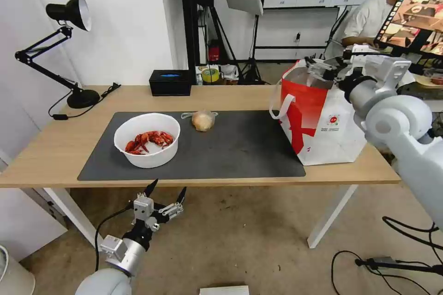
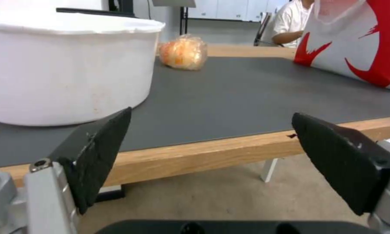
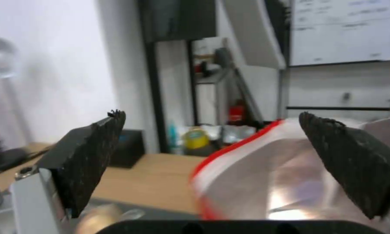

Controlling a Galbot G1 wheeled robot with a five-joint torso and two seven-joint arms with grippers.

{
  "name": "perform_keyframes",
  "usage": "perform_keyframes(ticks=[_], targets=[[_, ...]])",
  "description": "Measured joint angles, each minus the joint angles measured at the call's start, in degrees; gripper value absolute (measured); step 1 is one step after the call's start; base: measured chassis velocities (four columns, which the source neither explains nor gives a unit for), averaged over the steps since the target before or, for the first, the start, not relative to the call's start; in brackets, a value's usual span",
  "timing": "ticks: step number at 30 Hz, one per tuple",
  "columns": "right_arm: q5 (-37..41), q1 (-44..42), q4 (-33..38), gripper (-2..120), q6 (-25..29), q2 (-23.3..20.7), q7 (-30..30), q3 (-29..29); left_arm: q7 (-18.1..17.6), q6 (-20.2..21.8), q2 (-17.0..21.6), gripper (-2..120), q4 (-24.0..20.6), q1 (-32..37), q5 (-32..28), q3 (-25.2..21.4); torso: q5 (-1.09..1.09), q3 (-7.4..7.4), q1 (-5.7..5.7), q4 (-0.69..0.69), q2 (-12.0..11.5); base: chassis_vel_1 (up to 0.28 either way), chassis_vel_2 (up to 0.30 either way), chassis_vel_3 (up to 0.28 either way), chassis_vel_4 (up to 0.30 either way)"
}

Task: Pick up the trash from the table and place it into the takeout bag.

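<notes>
Head view: the bowl (image 1: 146,139) of red shells sits on the grey mat (image 1: 240,147), toward the mat's lamp-side end. The bun (image 1: 202,120) in its clear bag lies just beyond the bowl, near the mat's far edge. The bag (image 1: 323,120) stands on the counter (image 1: 55,152) at the mat's other end, its base overlapping the mat's corner and its mouth open upward. The right gripper (image 1: 320,65) hangs over the bag's mouth; its arm covers the bag's far rim, and the fingers are hard to make out here. The left gripper (image 1: 166,190) is below the counter's near edge, in front of the bowl, fingers spread and empty. A lamp (image 1: 69,11) and a black box (image 1: 170,82) stand behind the mat.

Left wrist view: the left gripper (image 2: 210,130) has its fingers (image 2: 97,152) wide apart with nothing between them, level with the counter's edge. The bowl (image 2: 69,68) is cut off at one side; its contents are hidden by the wall. The bun (image 2: 184,52) lies past it, and the bag (image 2: 359,42) is only partly in view.

Right wrist view: the right gripper (image 3: 212,130) has its fingers (image 3: 86,156) spread and empty above the bag's foil lining (image 3: 290,175). The picture is blurred, so nothing inside the bag can be made out.
</notes>
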Motion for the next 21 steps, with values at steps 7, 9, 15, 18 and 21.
perform_keyframes(ticks=[7,9,15,18,21], targets=[[-5.0,-13.9,8.8,100,2.4,-0.8,-2.1,3.1,0.0,-0.1,-0.3,100,0.0,0.1,0.1,-0.2,0.0,-0.01,-0.01,-0.01,0.0,0.0,0.0,0.0,0.0],[-7.0,-18.6,10.6,100,4.4,-0.8,-2.6,4.2,0.0,-0.1,-0.4,100,-0.1,0.1,0.1,-0.3,0.0,0.0,0.0,-0.01,0.0,0.0,0.0,0.0,0.0],[-11.5,-30.9,13.0,100,8.3,1.1,-4.4,8.3,0.0,-0.2,-0.7,100,-0.2,0.6,0.3,-0.5,0.01,-0.01,0.0,-0.01,0.0,0.0,0.0,0.0,0.0],[-14.4,-37.0,13.3,100,10.8,3.0,-5.5,10.7,0.0,-0.5,-0.7,100,-0.1,1.0,0.4,-0.8,0.0,-0.01,0.0,-0.01,0.0,0.0,0.0,0.0,0.0],[-17.7,-42.6,12.9,100,13.7,4.8,-7.2,12.4,0.1,-0.9,-0.8,100,0.0,1.3,0.6,-0.8,0.0,0.0,-0.01,-0.02,0.0,0.0,0.0,0.0,0.0]])
